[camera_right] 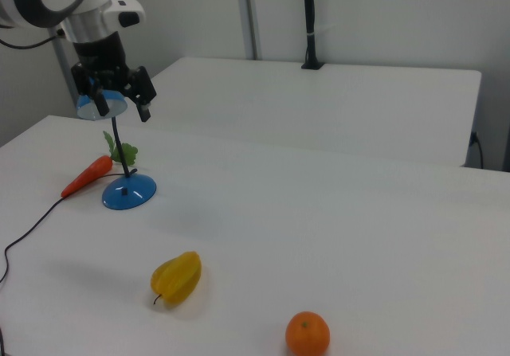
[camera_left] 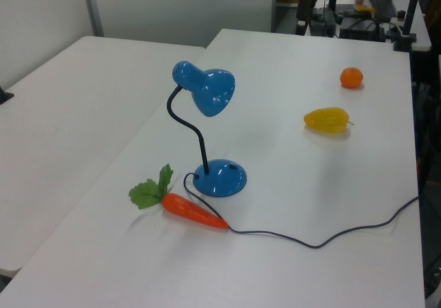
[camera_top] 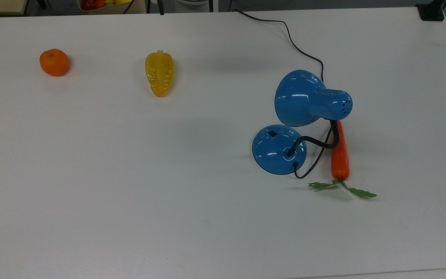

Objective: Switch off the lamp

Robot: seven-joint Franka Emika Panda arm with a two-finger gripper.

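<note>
Lamp (camera_top: 300,116) stands on the white surface (camera_top: 130,174), toward the top view's right; the round blue base (camera_top: 279,149) sits flat and the black neck (camera_top: 318,142) curves up to the bell shade (camera_top: 304,97), which overhangs the far edge of the base. Small black switch (camera_top: 272,133) sits on the upper slope of the dome, on the side away from the neck socket and just clear of the shade's rim, so it appears reachable from above. Cord (camera_top: 296,44) leaves the base, loops once, then trails off across the surface; it looks slack, so I judge it puts no pull on the lamp. A carrot (camera_top: 339,153) lies just beside the base on the neck side, greens outward, opposite the switch, so probably no obstruction. A star fruit (camera_top: 159,73) and an orange (camera_top: 54,61) rest well apart from the lamp toward the top view's left. In the right view the hand (camera_right: 121,101) hangs high above the surface with both fingers spread, nothing held; it overlaps the shade (camera_right: 101,106) in line of sight, but contact cannot be confirmed from this angle. Judgement: hand is parked clear of the switch; whether the bulb is lit cannot be told, since the shade's opening shows only partly behind the fingers.
</note>
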